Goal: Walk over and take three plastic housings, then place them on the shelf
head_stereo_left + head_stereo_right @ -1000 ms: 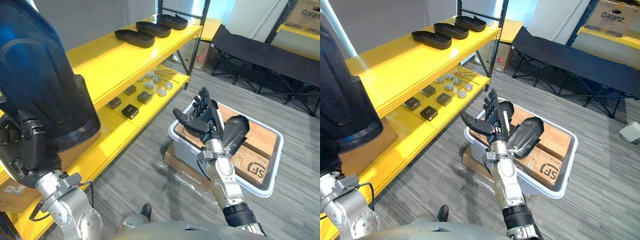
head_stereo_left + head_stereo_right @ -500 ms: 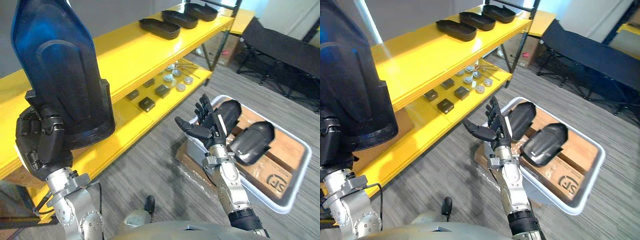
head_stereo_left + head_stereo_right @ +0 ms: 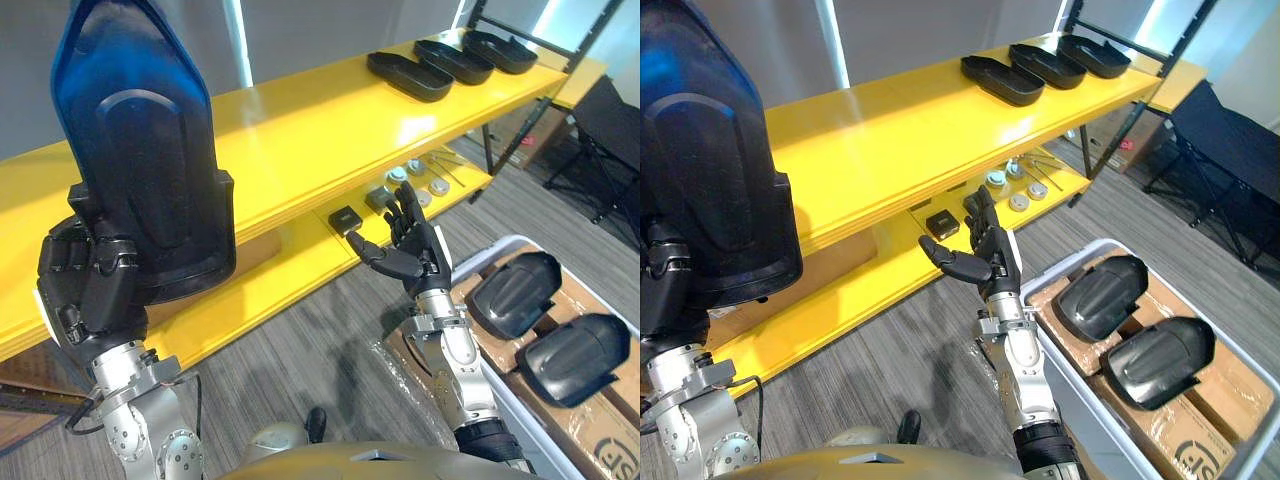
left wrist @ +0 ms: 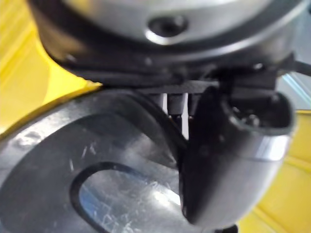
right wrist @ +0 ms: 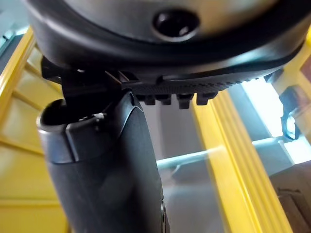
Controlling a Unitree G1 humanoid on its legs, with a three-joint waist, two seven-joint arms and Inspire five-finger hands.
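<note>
Left hand curled round the base of a dark plastic housing, upright, near-left; housing's lower edge partly hidden by the fingers. Right hand empty, fingers spread. Bin, cut off at right: two housings. Yellow shelf, far end: three more housings. Lower-tier small parts: dark blocks, round discs, thin rods.

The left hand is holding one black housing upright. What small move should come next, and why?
Probably tilt the housing forward and lower it onto the bare stretch of the yellow top shelf just beyond it. The left hand has its fingers curled round its lower end, and the right hand is open and empty.
</note>
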